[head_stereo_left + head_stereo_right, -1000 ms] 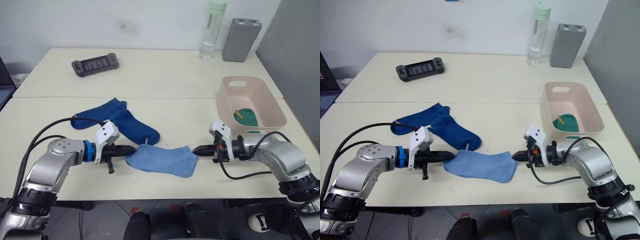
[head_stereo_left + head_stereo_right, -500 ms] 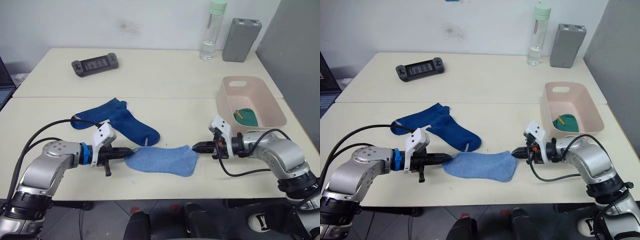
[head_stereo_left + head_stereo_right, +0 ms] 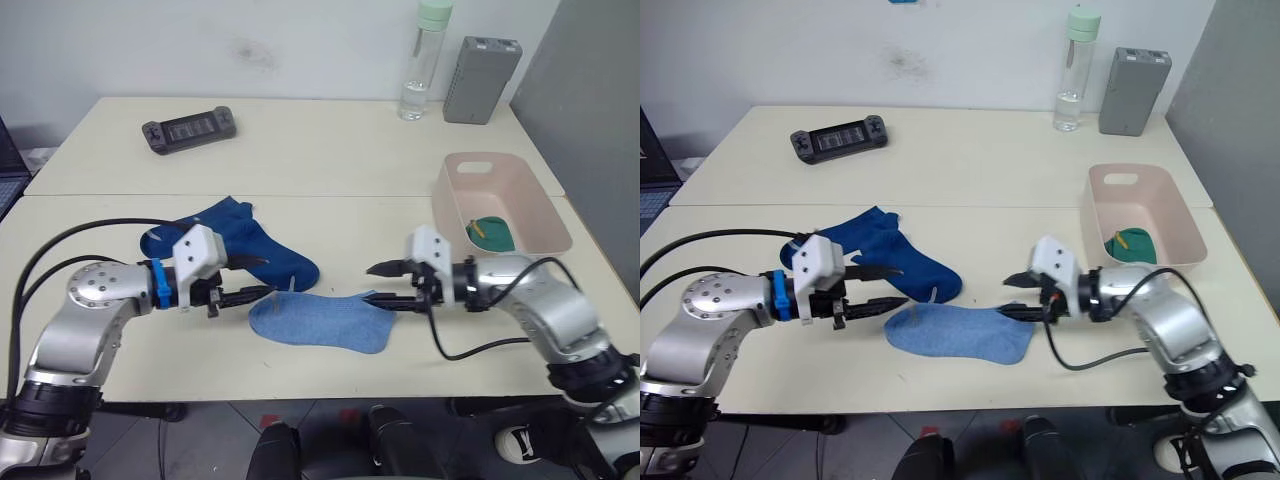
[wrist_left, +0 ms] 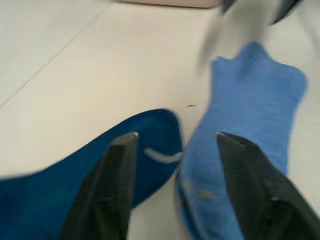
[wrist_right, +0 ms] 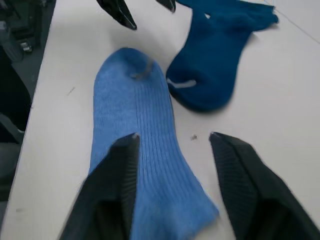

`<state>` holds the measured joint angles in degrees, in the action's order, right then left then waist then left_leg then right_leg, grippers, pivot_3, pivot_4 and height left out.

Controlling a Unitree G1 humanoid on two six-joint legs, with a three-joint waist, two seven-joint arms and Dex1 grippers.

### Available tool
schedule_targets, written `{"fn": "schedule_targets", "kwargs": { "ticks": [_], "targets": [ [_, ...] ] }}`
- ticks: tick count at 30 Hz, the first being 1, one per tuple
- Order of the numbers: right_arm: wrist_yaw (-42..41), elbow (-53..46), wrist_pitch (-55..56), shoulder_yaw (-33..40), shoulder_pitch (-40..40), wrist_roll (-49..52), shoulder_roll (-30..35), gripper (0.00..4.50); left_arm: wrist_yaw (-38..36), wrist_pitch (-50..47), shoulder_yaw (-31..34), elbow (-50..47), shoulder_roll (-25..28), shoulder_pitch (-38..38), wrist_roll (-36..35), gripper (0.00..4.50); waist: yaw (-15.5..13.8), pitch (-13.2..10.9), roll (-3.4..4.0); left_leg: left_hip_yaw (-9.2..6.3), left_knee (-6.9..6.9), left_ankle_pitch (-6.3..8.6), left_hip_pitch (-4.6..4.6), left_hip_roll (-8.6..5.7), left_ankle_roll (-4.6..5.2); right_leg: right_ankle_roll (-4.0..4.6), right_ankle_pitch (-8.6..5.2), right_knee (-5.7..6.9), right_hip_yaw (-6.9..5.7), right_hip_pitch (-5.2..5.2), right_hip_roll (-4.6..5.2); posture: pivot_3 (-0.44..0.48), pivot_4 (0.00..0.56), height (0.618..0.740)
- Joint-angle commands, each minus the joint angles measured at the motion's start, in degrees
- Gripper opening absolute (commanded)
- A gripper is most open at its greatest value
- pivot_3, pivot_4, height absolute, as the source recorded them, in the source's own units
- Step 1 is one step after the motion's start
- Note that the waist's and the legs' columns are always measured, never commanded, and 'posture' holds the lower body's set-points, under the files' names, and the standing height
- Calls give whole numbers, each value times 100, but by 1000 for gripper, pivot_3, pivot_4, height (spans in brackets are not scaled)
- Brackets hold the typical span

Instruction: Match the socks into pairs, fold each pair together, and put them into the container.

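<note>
**A:** What lies on the table?

**B:** At lower centre of the left eye view, a soft light blue fabric ankle sock [image 3: 322, 320] lies flat on the cream table [image 3: 300, 150]; it may be two socks stacked, but I cannot tell. Just above and left of it, touching its end, lie the dark navy blue fabric socks [image 3: 240, 247], overlapping. At right of the frame stands the pale pink rectangular plastic bin [image 3: 540, 205], with a folded green sock with yellow marks [image 3: 491, 232] inside.

**A:** And the grippers?

**B:** The left gripper [image 3: 262, 279] hangs at the light blue sock's left end, its two black fingers spread apart and gripping nothing. The right gripper [image 3: 381, 284] sits at the sock's right end, fingers likewise parted and empty; the lower finger looks close to the fabric, though whether it touches is unclear.

**A:** How will the sock handle?

**B:** Judging by its limp look, it is light and floppy, so it will sag and fold wherever it is not supported (a pinch in the middle would let both ends droop). Taking one end in each gripper, right at the edges, seems the best hold for folding it.

**A:** Anything else?

**B:** Along the top of the frame: a black handheld controller [image 3: 189, 128] at upper left, a clear bottle with a pale green cap [image 3: 423, 60], and a grey box [image 3: 482, 79] at upper right.
</note>
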<state>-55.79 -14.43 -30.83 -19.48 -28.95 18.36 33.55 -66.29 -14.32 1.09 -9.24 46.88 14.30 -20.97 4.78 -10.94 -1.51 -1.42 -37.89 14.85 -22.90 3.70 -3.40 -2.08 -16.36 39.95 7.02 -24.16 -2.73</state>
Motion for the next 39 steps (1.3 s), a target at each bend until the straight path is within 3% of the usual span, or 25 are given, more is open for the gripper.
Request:
{"fn": "schedule_targets", "kwargs": {
  "ticks": [1, 4, 5, 10, 17, 20, 23, 26, 37, 39],
  "targets": [
    [-142, 551, 851, -422, -184, -572, -224, 1137, 5, 447, -423, 34, -150, 27, 418, 1202, 0, 0, 0, -1, -1, 0, 0, 0, 0, 0, 0, 0, -1, 1, 0, 0, 150, 740],
    [-241, 1037, 1276, -599, -226, -835, -382, 59, 57, 584, -670, 202, -242, -23, 683, 246, -5, 0, 0, 1, -3, 0, -2, -1, 0, 20, 12, 0, 1, 0, 0, 0, 150, 740],
    [-299, 1218, 1387, -618, -195, -875, -400, 0, 60, 673, -780, 315, -221, -69, 842, 22, -4, 0, 0, 0, -2, 0, -2, 0, 0, 24, 14, 0, 0, 0, 0, 0, 150, 740],
    [-546, 1649, 1837, -574, 94, -1231, -28, 0, 214, 1388, -897, 1088, -58, -170, 1469, 22, -12, 2, -1, 0, -1, 0, 0, 0, 0, 26, 15, 0, 0, 0, 0, 0, 150, 740],
    [-898, 1468, 2048, -191, 443, -1161, 639, 0, -22, 1218, -518, 1087, 2, -419, 827, 22, -13, 10, 5, 0, -2, 0, 31, 0, 1, 0, 4, 3, 1, 29, 0, 0, 150, 740],
    [-912, 1018, 1580, 148, 550, -775, 718, 0, -46, 860, -322, 707, -34, -507, 431, 22, -10, 10, 5, 0, -2, 0, 43, 0, 1, 0, 4, 3, 2, 41, 0, 0, 150, 740],
    [-679, 205, 335, 677, 672, 56, 638, 0, 88, 656, -138, 337, -58, -590, 239, 22, -11, 9, 5, -3, -2, 0, 34, 0, 0, -1, 4, 2, 0, 35, 0, 0, 150, 740],
    [-230, -298, -568, 1036, 814, 396, 593, 505, 178, 287, 118, -144, -13, -753, -75, 0, -9, 9, 5, -5, -1, 0, 28, 1, 0, -1, 4, 2, 0, 31, 0, 0, 150, 740],
    [1062, -716, -1734, 755, 1274, 135, 195, 4444, 280, -39, 461, -767, 134, -1178, -204, 0, 2, 9, 5, 3, 0, 0, 19, 0, 0, -4, 5, 1, 6, 13, 0, 0, 150, 740],
    [1092, -660, -1846, 639, 1274, 174, 111, 4444, 304, -65, 444, -787, 123, -1149, -204, 0, 3, 10, 4, 2, 0, 0, 15, 0, 0, -4, 5, 0, 5, 11, 0, 0, 150, 740]
  ]
}}
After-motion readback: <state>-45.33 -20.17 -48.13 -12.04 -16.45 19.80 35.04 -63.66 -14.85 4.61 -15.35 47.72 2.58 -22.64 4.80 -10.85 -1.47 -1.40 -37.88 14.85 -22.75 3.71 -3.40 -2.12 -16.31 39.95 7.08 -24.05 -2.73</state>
